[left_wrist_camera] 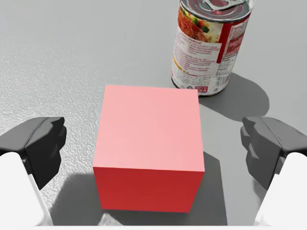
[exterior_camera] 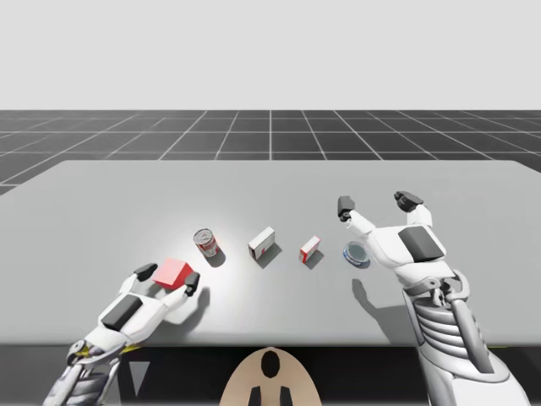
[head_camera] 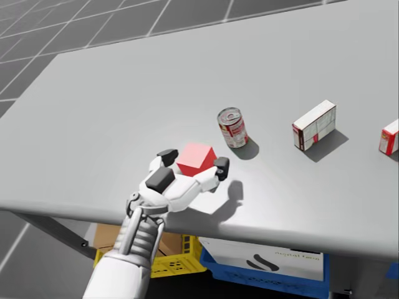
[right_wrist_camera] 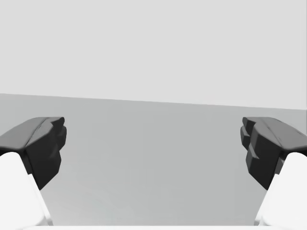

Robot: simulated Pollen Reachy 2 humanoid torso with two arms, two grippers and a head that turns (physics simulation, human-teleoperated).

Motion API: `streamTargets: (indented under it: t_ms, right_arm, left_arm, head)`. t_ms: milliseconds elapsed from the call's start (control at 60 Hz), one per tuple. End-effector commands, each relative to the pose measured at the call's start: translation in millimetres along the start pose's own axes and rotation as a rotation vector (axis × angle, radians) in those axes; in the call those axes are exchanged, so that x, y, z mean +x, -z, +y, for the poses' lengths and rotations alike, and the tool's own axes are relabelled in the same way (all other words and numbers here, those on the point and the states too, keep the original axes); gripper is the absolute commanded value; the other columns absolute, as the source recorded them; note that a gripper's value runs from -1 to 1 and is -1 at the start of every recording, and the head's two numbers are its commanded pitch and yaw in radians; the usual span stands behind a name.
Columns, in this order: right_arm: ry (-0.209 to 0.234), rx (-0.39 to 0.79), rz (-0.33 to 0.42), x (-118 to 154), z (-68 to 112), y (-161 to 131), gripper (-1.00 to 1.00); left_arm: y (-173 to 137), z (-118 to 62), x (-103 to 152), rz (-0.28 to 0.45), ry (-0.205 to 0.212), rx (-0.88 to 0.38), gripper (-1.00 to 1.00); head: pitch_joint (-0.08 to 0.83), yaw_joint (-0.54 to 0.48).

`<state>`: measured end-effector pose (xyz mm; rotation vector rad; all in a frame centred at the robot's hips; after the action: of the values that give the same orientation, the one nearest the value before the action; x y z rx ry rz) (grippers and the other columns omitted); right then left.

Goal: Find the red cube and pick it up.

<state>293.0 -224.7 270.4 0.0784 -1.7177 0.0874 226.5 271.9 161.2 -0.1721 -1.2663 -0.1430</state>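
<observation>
Left gripper (head_camera: 194, 159) is straddling the red cube (left_wrist_camera: 148, 143) with its fingers spread wide and not touching, probably lining up to close and lift. The cube is sitting flat on the bench (exterior_camera: 101, 203) between the fingers. A red-labelled can (left_wrist_camera: 211, 43) is standing just ahead of the gripper, so clearance looks tight. Right gripper (exterior_camera: 375, 203) is hanging released with nothing between its fingers, seemingly idling. The bench is showing plain matte grey, and a dark grid floor is stretching behind it.

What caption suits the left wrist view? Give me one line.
Open left gripper straddling the red cube on the table, a red-and-white can just beyond.
</observation>
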Motion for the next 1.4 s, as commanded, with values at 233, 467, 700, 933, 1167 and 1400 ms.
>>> streamTargets:
  t_ms: [233,467,700,933,1167,1400]
  right_arm:
    - [0.004,-0.002,-0.001,-0.3,0.8,-0.6,-1.0]
    - [0.006,-0.002,-0.002,-0.1,1.2,-1.3,-1.0]
    - [0.007,-0.001,-0.002,-0.1,2.0,-1.5,-1.0]
    - [0.009,-0.002,0.0,-0.3,1.5,-2.0,-1.0]
    - [0.014,-0.003,0.0,0.4,0.1,-1.8,-1.0]
    - [0.015,-0.032,-0.006,2.2,0.4,-0.8,-1.0]
  left_arm:
    - [18.9,-1.8,-16.8,0.042,-0.007,0.055,-1.0]
    - [15.8,-3.9,-23.0,0.063,0.005,0.061,0.96]
    - [13.5,-5.5,-23.4,0.056,0.017,0.058,1.0]
    - [10.8,-7.1,-23.2,0.051,0.024,0.062,1.0]
    - [-2.4,-9.7,-4.6,0.011,0.045,0.063,1.0]
    - [-27.5,-10.7,41.3,-0.098,0.102,0.084,1.0]
  head:
    - [0.717,0.4]
    - [0.692,0.41]
    - [0.559,0.41]
    - [0.383,0.41]
    - [0.337,0.43]
    - [0.341,0.43]
